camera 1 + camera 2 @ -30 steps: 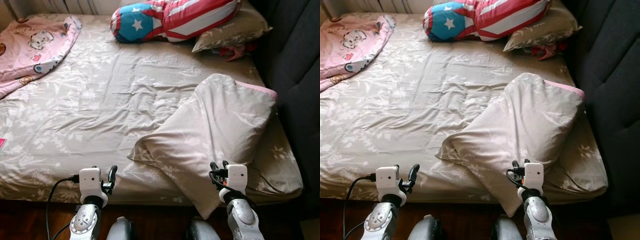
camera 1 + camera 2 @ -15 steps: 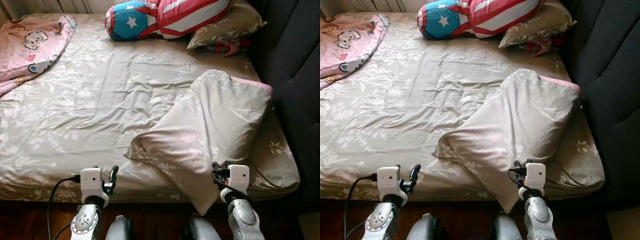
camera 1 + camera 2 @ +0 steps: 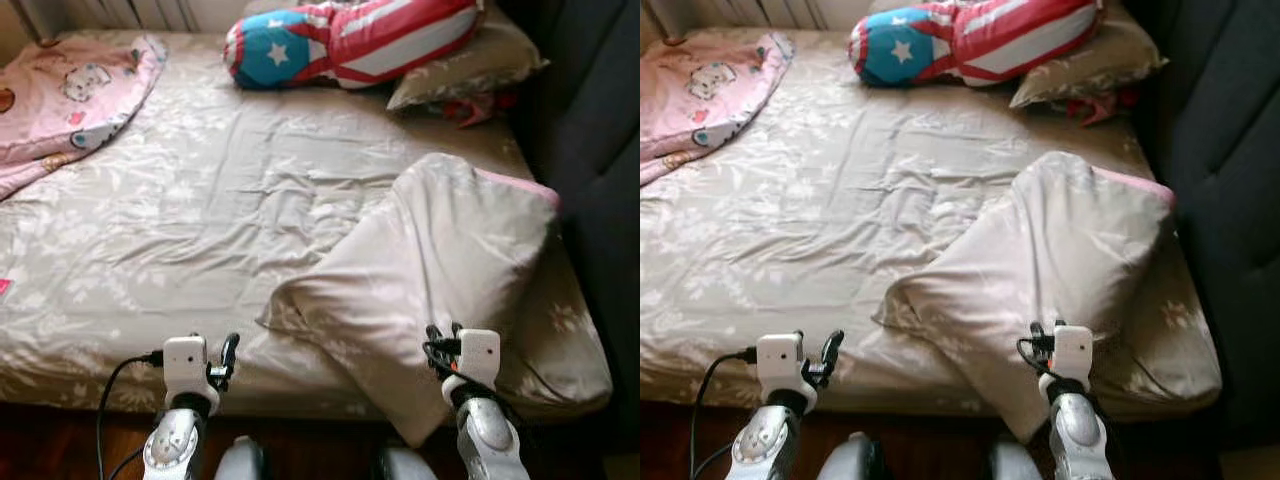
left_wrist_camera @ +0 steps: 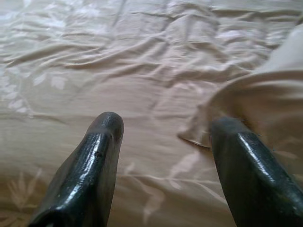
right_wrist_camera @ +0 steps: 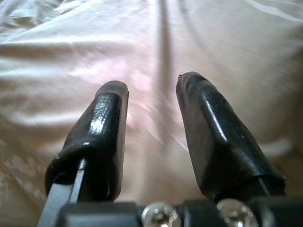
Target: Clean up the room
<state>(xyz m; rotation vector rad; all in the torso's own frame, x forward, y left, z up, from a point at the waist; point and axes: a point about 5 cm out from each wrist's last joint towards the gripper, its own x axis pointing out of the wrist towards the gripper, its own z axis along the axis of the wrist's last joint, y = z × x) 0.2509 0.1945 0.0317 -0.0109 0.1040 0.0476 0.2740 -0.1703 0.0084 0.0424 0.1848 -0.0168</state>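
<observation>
Both grippers, left gripper [image 4: 163, 142] and right gripper [image 5: 151, 118], are spread empty; grabbing loose pillowcase could slide the overhanging pillow [image 3: 430, 280] off the bed [image 3: 200, 200]

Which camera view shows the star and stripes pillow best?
The left eye view: the star and stripes pillow lies whole at the bed's far end. The right eye view shows it equally whole. The wrist views face the sheet and beige pillow.

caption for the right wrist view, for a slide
Right gripper, fingers apart, hovering over the beige floral pillow on the bed.

bedsheet [image 3: 230, 190]: creased cloth, faint sheen | tool fingers [image 4: 90, 170]: glossy, probably rubber
</observation>
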